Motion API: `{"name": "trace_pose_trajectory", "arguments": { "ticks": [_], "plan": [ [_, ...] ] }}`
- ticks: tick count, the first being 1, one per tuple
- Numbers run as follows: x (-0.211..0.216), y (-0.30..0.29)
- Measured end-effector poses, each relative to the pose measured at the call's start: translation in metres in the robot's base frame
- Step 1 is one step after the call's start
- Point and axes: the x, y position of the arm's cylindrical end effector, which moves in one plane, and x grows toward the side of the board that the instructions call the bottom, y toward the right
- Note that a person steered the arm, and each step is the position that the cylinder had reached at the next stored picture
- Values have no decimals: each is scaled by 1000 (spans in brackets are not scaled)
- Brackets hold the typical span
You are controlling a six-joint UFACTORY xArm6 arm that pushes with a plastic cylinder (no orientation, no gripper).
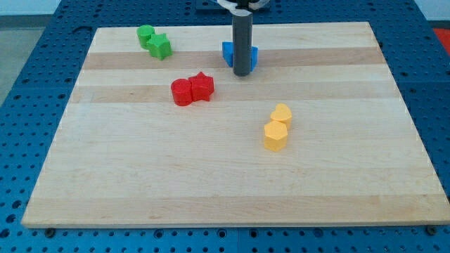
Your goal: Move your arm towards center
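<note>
We see a bright, evenly lit scene in sharp focus. Soft, short shadows sit under the blocks on the wooden board [225, 176], which suggests diffuse light from above. The pale wood shows no harsh glare, and its edges look straight, without visible distortion.

no readable text, labels, numbers anywhere

A pale wooden board [232, 176] of glued planks lies on a blue perforated table [28, 77], whose grid of holes shows on all sides.
</note>
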Motion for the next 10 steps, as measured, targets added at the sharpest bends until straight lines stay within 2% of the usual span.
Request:
{"name": "trace_pose_trajectory", "arguments": {
  "ticks": [6,10],
  "plan": [
    [68,2],
    [70,-34]
  ]
}}
